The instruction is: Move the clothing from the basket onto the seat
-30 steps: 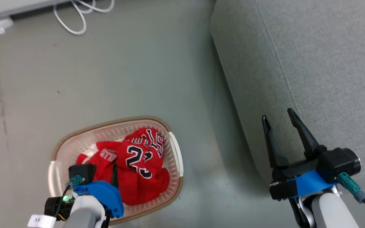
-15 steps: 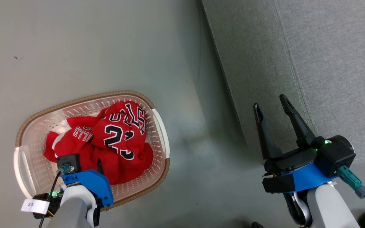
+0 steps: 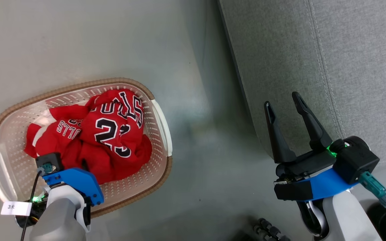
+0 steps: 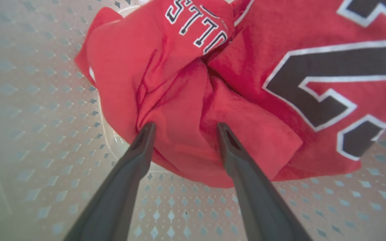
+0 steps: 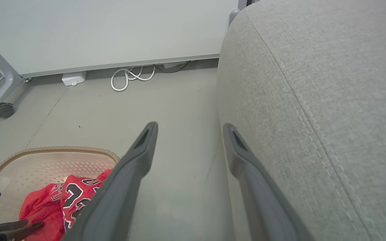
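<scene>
The left tool, fingers spread, points into the red jerseys heaped in the laundry basket. The right tool hangs spread beside the grey sofa cushion.

Bright red jerseys carry black numerals and letters edged in white. The basket is cream-white, dotted with small holes, under a brown woven-look rim. The seat is speckled grey with a pale stitched seam. The left gripper and right gripper are dark grey
</scene>
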`<state>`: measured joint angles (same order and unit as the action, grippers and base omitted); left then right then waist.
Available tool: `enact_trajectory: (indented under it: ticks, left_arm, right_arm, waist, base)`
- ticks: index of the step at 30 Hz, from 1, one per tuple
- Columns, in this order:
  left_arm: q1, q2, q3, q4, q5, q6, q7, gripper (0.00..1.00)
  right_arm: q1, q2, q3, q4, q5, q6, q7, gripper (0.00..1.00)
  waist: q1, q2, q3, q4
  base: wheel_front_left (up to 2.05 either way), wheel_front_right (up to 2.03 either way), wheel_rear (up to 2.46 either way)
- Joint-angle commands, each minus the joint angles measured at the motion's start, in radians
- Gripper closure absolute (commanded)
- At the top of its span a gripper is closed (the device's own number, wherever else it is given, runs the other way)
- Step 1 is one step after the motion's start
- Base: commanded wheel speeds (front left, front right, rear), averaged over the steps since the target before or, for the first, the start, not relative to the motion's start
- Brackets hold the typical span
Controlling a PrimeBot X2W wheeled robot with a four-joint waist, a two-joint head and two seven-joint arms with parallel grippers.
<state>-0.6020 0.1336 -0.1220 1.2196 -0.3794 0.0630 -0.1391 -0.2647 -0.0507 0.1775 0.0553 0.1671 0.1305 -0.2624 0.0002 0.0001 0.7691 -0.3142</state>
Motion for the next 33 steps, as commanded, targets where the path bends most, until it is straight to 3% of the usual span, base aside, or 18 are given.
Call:
enact_trajectory:
  ticks: [1, 16, 23, 24, 26, 29, 30, 31, 33]
  left_arm:
    - [-0.029, 0.009, 0.005, 0.006, -0.007, 0.009, 0.001, 0.0]
    - [-0.076, 0.014, 0.01, 0.04, -0.033, 0.058, 0.02, 0.0]
    - [-0.084, 0.017, 0.0, 0.043, -0.039, 0.049, 0.01, 0.02]
    - [-0.084, 0.017, -0.001, 0.043, -0.039, 0.047, 0.008, 0.1]
    - [-0.084, 0.018, -0.003, 0.044, -0.042, 0.045, 0.007, 0.54]
    - [-0.084, 0.02, -0.005, 0.046, -0.043, 0.043, 0.006, 0.54]
    - [-0.084, 0.02, -0.007, 0.047, -0.042, 0.043, 0.006, 0.95]
    - [-0.085, 0.02, -0.008, 0.047, -0.042, 0.042, 0.006, 1.0]
    - [-0.086, 0.02, -0.012, 0.048, -0.041, 0.039, 0.004, 1.0]
  right_arm:
    - [-0.016, 0.001, 0.004, -0.005, 0.007, 0.0, -0.003, 0.0]
    - [-0.02, 0.001, 0.017, -0.012, 0.026, 0.0, -0.003, 0.0]
    - [-0.025, 0.001, 0.016, -0.008, 0.028, 0.0, -0.004, 0.0]
    - [-0.026, 0.001, 0.015, -0.008, 0.028, 0.0, -0.004, 0.0]
    - [-0.026, 0.001, 0.016, -0.009, 0.029, 0.0, -0.004, 0.0]
    - [-0.025, 0.001, 0.018, -0.011, 0.029, 0.0, -0.003, 0.0]
    - [-0.025, 0.001, 0.019, -0.012, 0.03, 0.0, -0.004, 0.0]
    - [-0.026, 0.001, 0.019, -0.012, 0.031, 0.0, -0.003, 0.0]
    - [-0.025, 0.001, 0.019, -0.013, 0.03, 0.0, -0.004, 0.0]
  waist:
    - [-0.0002, -0.0001, 0.023, -0.01]
    - [-0.0002, -0.0001, 0.078, -0.022]
    - [-0.0002, -0.0001, 0.081, -0.018]
    - [-0.0002, -0.0001, 0.081, -0.018]
    - [-0.0002, -0.0001, 0.08, -0.017]
    - [-0.0002, -0.0001, 0.079, -0.017]
    - [-0.0002, -0.0001, 0.08, -0.017]
    - [-0.0002, -0.0001, 0.08, -0.017]
    - [-0.0002, -0.0001, 0.079, -0.016]
  base:
    - [0.0, 0.0, 0.0]
    - [0.0, 0.0, 0.0]
    - [0.0, 0.0, 0.0]
    - [0.0, 0.0, 0.0]
    - [0.0, 0.0, 0.0]
    - [0.0, 0.0, 0.0]
    - [0.0, 0.0, 0.0]
    - [0.0, 0.0, 0.0]
    - [0.0, 0.0, 0.0]
